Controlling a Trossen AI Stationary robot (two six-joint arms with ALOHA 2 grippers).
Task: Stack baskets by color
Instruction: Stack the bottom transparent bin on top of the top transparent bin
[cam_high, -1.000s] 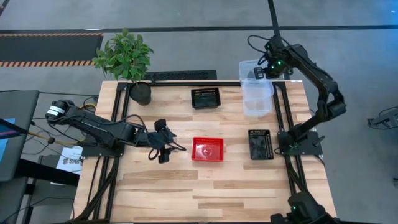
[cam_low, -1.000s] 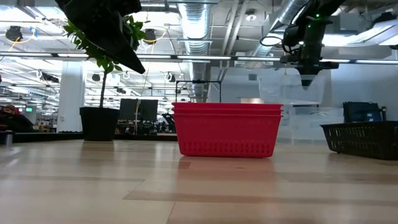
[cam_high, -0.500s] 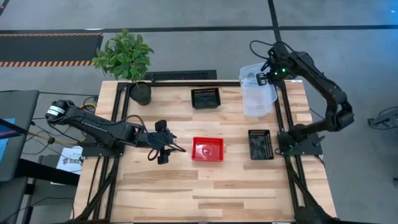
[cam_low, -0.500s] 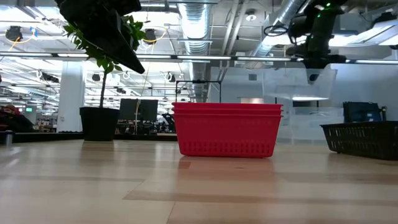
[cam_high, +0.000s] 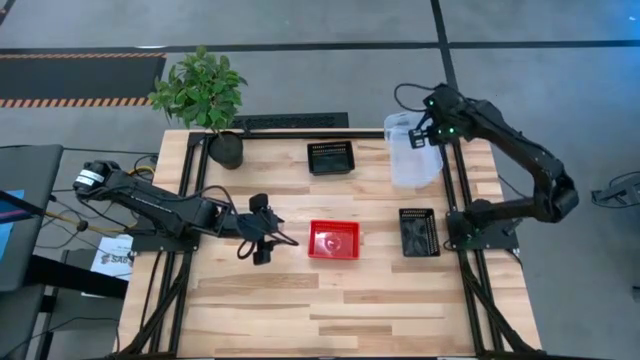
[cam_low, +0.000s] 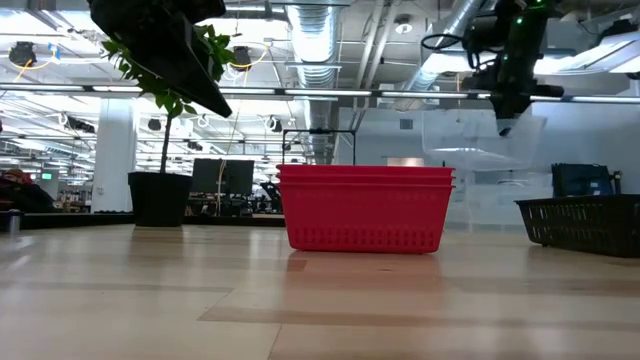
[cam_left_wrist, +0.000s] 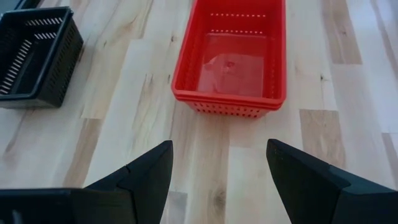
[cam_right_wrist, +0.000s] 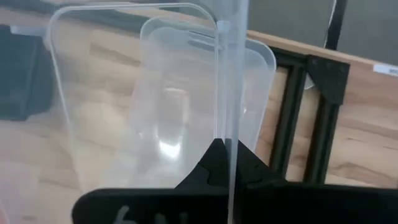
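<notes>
R end effector (cam_high: 424, 131): I had it pinched on rim of a clear bin (cam_high: 408, 140), lifted above another clear bin (cam_right_wrist: 186, 118) at desk (cam_high: 330, 300) far-right corner.
L end effector (cam_high: 268, 240): fingers wide, empty, beside red baskets (cam_high: 334, 241).

The front half of the counter (cam_high: 330, 310) lies bare wood, while the middle is blocked by the red baskets (cam_high: 334, 240) and a black basket (cam_high: 419, 232), the back edge by another black basket (cam_high: 331, 157), the potted plant (cam_high: 226, 150) and the clear bins (cam_high: 414, 165).
</notes>
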